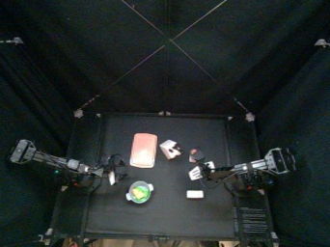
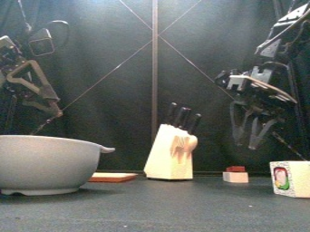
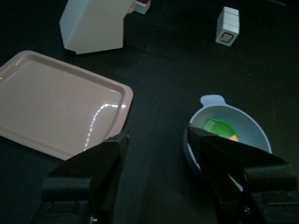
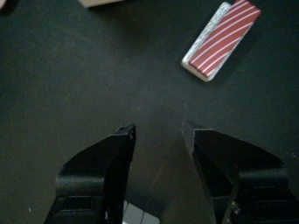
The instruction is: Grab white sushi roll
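Lower right of centre in the top view, the tiny plain white oblong sushi roll lies alone. The right gripper, wide open and empty, hovers nearer the red-striped white block, so it may grab the wrong piece.

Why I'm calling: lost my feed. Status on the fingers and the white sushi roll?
Left gripper and right gripper: fingers open, empty. White sushi roll lies free, not yet grasped. Nothing close around it.
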`<state>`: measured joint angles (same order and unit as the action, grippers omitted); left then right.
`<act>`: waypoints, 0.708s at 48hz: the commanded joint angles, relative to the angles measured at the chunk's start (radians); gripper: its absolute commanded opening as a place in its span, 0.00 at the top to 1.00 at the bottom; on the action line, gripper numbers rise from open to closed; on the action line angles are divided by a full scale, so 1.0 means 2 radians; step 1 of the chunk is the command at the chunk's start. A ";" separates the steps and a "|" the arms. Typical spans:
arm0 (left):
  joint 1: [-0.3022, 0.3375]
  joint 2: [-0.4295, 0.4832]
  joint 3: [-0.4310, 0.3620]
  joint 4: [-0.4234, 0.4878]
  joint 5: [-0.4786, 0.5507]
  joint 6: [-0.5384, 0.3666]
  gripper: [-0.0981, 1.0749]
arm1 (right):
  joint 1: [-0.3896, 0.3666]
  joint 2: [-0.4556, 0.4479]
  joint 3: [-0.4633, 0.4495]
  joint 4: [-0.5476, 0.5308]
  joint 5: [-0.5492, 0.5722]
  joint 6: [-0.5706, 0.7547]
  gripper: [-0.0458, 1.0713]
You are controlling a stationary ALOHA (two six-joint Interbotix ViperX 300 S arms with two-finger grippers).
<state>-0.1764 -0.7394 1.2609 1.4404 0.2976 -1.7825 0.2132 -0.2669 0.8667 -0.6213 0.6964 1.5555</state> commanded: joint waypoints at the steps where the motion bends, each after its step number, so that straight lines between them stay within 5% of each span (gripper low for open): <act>1: 0.001 0.002 -0.005 0.002 -0.001 -0.001 0.15 | 0.038 -0.008 -0.005 0.005 -0.005 -0.031 0.22; 19: 0.001 0.002 -0.006 -0.002 0.001 -0.001 0.15 | 0.132 0.004 -0.018 0.029 -0.014 -0.087 0.22; 34: 0.000 0.002 -0.006 -0.002 0.002 -0.001 0.15 | 0.157 0.035 -0.017 0.027 -0.014 -0.110 0.22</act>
<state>-0.1764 -0.7394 1.2625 1.4343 0.2991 -1.7825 0.5231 -0.1994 0.8483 -0.5630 0.6719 1.3422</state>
